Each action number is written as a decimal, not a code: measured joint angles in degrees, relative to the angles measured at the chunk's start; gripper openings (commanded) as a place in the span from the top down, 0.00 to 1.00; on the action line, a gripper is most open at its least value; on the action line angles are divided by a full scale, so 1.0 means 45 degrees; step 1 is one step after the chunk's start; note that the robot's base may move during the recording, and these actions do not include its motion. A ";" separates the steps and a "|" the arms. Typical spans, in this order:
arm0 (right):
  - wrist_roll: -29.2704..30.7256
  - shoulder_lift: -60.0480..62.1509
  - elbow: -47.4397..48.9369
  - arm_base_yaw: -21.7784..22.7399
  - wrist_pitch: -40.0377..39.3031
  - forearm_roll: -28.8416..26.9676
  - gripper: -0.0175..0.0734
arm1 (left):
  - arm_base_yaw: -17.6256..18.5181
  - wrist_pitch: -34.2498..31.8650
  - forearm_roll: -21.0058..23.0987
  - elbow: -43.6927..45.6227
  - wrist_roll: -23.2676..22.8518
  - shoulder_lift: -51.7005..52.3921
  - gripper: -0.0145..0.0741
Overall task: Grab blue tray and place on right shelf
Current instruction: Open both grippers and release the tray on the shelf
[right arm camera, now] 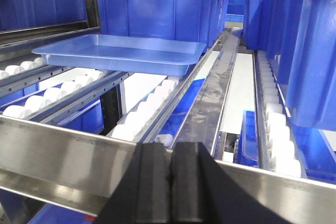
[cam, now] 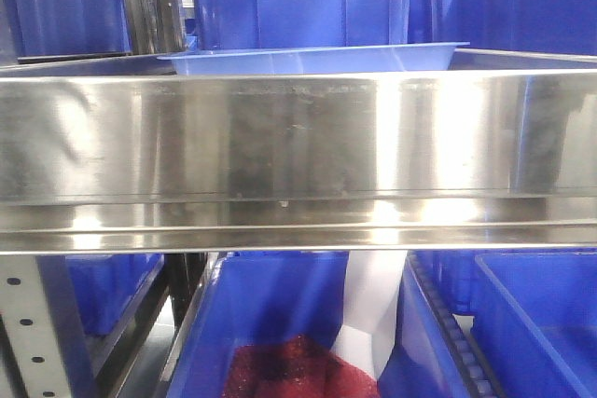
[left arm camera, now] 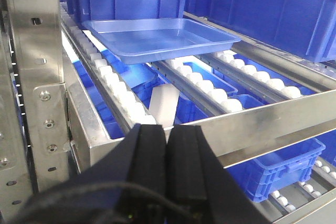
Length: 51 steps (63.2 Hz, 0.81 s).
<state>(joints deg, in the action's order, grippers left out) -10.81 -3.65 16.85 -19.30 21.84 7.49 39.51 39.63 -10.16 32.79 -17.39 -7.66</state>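
Tray (left arm camera: 157, 38) sits on the white rollers (left arm camera: 207, 85) of the shelf (cam: 298, 151), behind the steel front lip, just ahead of a deep blue bin (right arm camera: 157, 9). Empty, level, nothing touching it. Left pincer (left arm camera: 167, 166) closed, pads together, holding nothing; right pincer (right arm camera: 170, 187) likewise closed and empty, both short of the lip. Placement hasn't begun. Next move, likely: open both pincers and reach for the tray without clipping the lip
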 measured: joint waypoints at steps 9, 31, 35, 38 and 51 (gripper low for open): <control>0.0000 0.0000 0.0000 0.0000 0.0000 0.0000 0.74 | 0.0000 0.0000 0.0000 0.0000 0.0000 0.0000 0.89; 0.0000 0.0000 0.0000 0.0000 0.0000 0.0000 0.74 | -0.1486 0.0073 0.0947 -0.0103 0.1285 0.0194 0.89; 0.0000 0.0000 0.0000 0.0000 0.0000 0.0000 0.74 | -0.2564 0.0000 0.1624 -0.0328 0.2122 0.0467 0.89; 0.0000 0.0000 0.0000 0.0000 -0.0014 0.0000 0.74 | -0.3378 -0.0335 0.2070 -0.0644 0.2643 0.0703 0.89; 0.0000 0.0000 0.0000 0.0000 -0.0014 0.0000 0.74 | -0.6255 -0.3070 0.3304 -0.3274 0.3599 0.1740 0.89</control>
<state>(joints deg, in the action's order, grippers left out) -10.81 -3.65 16.85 -19.30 21.78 7.49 11.37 25.82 4.70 18.06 -1.20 0.17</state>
